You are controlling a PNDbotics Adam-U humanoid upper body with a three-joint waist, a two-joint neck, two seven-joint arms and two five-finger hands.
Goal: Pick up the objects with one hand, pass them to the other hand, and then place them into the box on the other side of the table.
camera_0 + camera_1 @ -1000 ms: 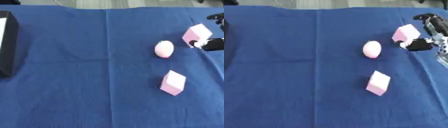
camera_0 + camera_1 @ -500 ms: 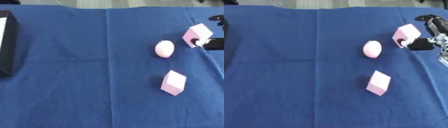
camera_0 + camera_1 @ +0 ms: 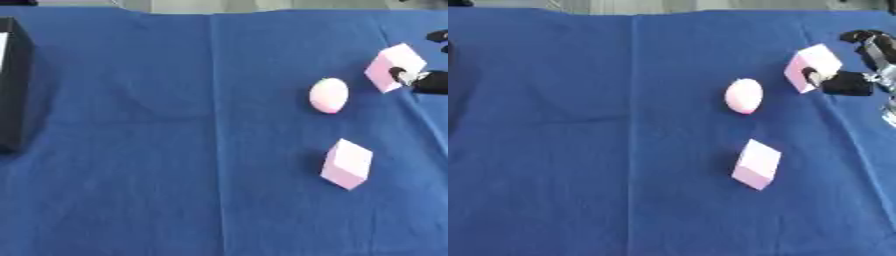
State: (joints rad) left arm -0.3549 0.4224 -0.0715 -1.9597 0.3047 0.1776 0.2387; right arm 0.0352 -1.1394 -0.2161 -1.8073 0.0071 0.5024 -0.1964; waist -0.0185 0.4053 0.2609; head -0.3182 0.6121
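Matt blue cloth (image 3: 175, 150); pink blocks (image 3: 347, 163) look matt, perhaps foam.

Quick tally: two pink blocks on the blue cloth (image 3: 131, 150) — one far block (image 3: 814, 66) at the right edge w/ the right hand (image 3: 852, 82) hovering over it, one near block (image 3: 757, 164) lying tilted toward the front. One pink egg (image 3: 744, 95) between them, a bit left. One black box (image 3: 15, 85) at the left edge. So three pink items total, one box, one robot hand in view.
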